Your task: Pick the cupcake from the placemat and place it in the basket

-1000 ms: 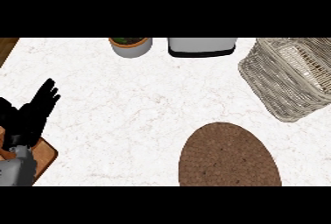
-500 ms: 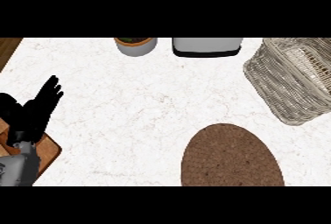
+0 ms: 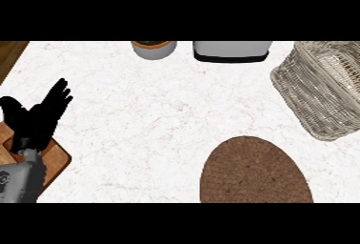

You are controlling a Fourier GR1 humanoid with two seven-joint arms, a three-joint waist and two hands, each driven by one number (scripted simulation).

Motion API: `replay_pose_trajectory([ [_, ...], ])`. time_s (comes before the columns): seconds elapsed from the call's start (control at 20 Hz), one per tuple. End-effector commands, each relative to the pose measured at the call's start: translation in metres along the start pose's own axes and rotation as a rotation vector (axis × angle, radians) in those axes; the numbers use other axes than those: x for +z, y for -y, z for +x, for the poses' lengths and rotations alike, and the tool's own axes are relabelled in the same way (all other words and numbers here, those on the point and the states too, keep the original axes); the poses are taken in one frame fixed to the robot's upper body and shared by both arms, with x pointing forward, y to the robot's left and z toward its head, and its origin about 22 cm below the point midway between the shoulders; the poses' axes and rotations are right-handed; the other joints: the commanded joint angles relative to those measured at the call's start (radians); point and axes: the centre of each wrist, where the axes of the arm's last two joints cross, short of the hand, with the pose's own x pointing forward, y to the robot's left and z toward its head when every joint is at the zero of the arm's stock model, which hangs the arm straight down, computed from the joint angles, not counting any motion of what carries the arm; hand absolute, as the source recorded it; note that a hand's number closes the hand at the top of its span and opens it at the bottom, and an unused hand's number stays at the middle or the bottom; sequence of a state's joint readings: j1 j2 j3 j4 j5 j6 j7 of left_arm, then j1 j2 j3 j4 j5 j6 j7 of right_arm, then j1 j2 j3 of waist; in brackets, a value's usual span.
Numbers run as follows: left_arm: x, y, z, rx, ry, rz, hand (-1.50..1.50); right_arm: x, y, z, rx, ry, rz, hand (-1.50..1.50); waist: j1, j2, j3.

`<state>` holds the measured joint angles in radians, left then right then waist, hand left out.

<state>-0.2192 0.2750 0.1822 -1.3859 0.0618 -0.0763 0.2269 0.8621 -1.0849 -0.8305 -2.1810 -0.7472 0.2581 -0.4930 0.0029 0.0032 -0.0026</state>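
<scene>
Little has changed over the last second. The white counter [image 3: 141,95] and everything on it only drifts slightly rightward in the view, so nothing suggests progress on the task. The wicker basket [image 3: 299,88] sits at the right edge, and its long side runs down and to the right. The oval brown placemat [image 3: 255,172] lies just below it, long axis up-down, and its surface is bare. The left hand [image 3: 38,119] stays resting at the left edge above a wooden board [image 3: 60,159], fingers up and spread, holding nothing. The right hand shows nowhere. A grey container [image 3: 231,50] and a pot [image 3: 153,48] stand at the far edge. No cupcake is visible, so its position, heading and axis cannot be told.
</scene>
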Motion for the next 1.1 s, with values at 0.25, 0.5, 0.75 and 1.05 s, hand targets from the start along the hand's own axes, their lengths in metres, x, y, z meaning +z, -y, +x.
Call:
replay_pose_trajectory([
  [0.25, -0.007, 0.003, 0.004, 0.015, 0.010, -0.044, 0.00, -0.056, 0.032, -0.018, 0.144, -0.121, -0.144, 1.50, 0.036, 0.008, 0.003],
  [0.5, -0.006, 0.026, 0.011, -0.006, 0.015, -0.062, 0.00, -0.067, 0.048, -0.049, 0.156, -0.163, -0.163, 1.50, 0.052, 0.011, 0.004],
  [0.75, -0.011, 0.010, 0.016, -0.006, 0.016, -0.062, 0.00, -0.059, 0.050, -0.090, 0.167, -0.178, -0.136, 1.50, 0.058, 0.013, 0.004],
  [1.05, -0.010, 0.025, -0.003, -0.008, 0.019, -0.058, 0.00, -0.063, 0.048, -0.134, 0.100, -0.178, -0.171, 1.50, 0.059, 0.014, 0.004],
])
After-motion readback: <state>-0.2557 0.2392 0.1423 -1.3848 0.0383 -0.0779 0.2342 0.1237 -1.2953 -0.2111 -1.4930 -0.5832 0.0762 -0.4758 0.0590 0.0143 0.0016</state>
